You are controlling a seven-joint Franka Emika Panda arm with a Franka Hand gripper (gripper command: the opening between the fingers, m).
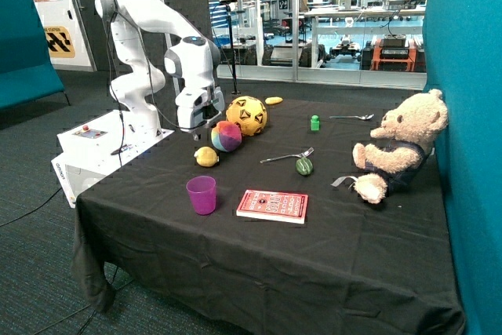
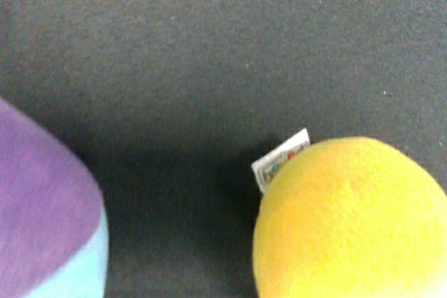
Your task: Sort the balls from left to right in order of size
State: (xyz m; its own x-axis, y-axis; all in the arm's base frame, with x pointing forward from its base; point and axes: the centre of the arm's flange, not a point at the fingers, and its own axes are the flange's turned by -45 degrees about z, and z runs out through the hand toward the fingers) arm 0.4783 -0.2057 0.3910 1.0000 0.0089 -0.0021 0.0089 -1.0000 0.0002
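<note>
- The jaws [image 1: 205, 125] hang low over the bench [image 1: 235, 256], just beside the multicolour ball [image 1: 226, 136]; whether they are apart or together cannot be told.
- The big ball [image 1: 247, 115] touches the multicolour ball from behind.
- The small ball [image 1: 206, 156] lies just in front, a white tag [image 2: 281, 159] at its side.
</note>
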